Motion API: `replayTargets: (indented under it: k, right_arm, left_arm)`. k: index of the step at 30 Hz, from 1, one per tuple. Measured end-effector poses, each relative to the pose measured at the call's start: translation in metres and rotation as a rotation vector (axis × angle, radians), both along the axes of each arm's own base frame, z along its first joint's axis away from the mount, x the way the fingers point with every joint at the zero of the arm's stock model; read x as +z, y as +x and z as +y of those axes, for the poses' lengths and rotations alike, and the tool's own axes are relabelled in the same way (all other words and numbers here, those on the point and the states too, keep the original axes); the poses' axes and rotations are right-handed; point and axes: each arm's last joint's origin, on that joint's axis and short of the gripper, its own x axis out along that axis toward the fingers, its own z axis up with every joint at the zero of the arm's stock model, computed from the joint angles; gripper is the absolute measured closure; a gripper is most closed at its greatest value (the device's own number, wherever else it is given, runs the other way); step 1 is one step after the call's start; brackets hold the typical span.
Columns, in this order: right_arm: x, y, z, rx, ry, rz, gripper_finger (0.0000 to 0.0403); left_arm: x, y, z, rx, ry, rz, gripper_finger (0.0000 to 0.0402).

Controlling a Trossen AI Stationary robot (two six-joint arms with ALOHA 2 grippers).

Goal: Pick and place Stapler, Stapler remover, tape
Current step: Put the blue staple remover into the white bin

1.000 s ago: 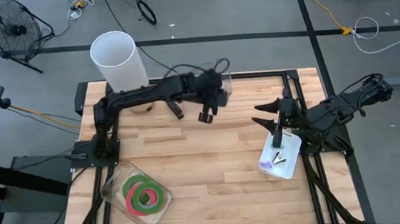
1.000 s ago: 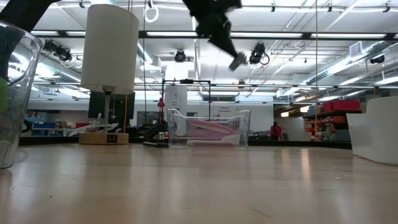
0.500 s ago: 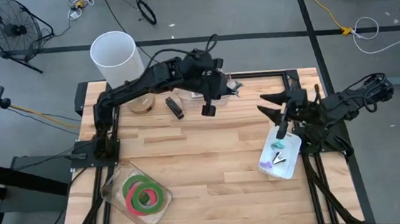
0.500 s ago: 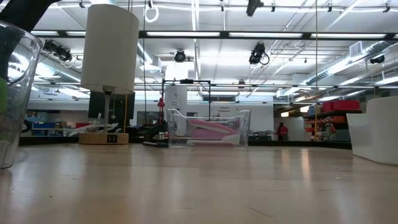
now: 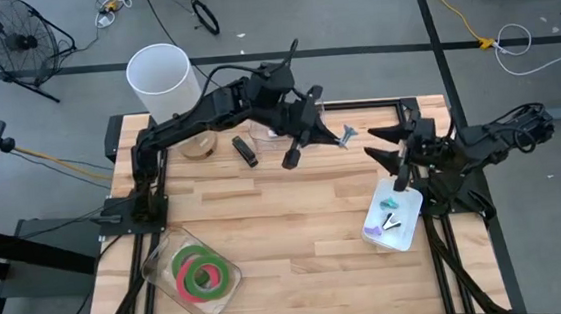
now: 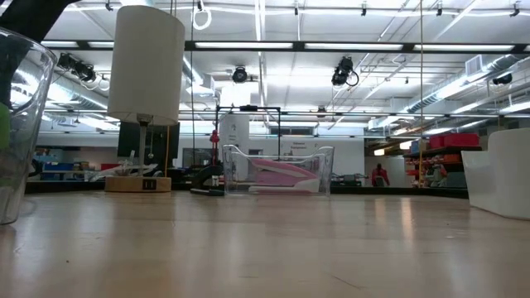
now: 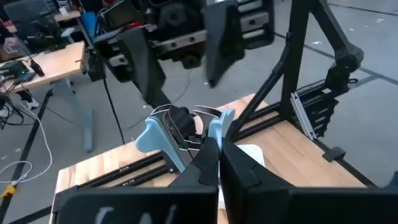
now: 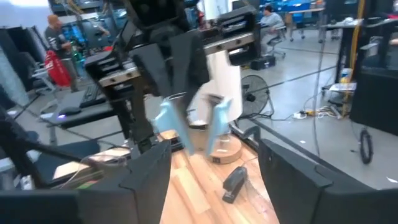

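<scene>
1. The left gripper [image 5: 331, 133] is raised over the back half of the table [image 5: 286, 227], close to the far edge and a little right of centre, with its fingers [image 7: 208, 163] pinched shut on a light blue staple remover [image 7: 186, 130].
2. In the left wrist view the staple remover stands clamped between the fingertips, its two blue wings spread to either side and its metal claws showing between them.
3. The right gripper [image 5: 388, 146] sits near the table's right edge with its fingers [image 8: 149, 177] spread wide apart and nothing between them.
4. The two grippers face one another, and in the right wrist view the staple remover [image 8: 189, 118] hangs just in front of the right gripper's open fingers, not touching them.
5. Below the right gripper, by the right edge, lies a small white tray [image 5: 408, 207] with a few small pieces in it, green, purple and metal; I cannot tell what they are.
6. A black stapler [image 5: 245, 149] lies on the wood near the back edge, left of centre, beside the left arm.
7. Three rolls of tape, two green [image 5: 190, 257] and one pink-red [image 5: 208, 276], lie overlapping in a clear container [image 5: 157, 275] at the front left corner.
8. A white cylinder [image 5: 163, 82] stands at the back left corner.
9. In the low view a clear bin [image 6: 277, 170] with something pink in it stands at the far side of the table.
</scene>
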Motion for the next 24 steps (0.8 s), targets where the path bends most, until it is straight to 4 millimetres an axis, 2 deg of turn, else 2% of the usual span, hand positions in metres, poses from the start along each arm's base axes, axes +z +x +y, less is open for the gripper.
replayTargets:
  k: [5,15,24]
  right_arm:
    - [-0.001,0.001,0.001,0.032,0.002,0.006,0.0164]
    - [-0.001,0.003,0.003,0.076,0.004,0.013,0.0192]
    - [-0.003,0.006,0.006,0.129,0.006,0.023,0.0209]
  left_arm:
    - [0.002,0.000,-0.001,-0.052,-0.017,-0.027,0.0401]
    - [0.003,0.001,-0.014,-0.138,-0.054,-0.030,0.0401]
    - [-0.006,0.008,-0.024,-0.129,-0.035,-0.007,0.0401]
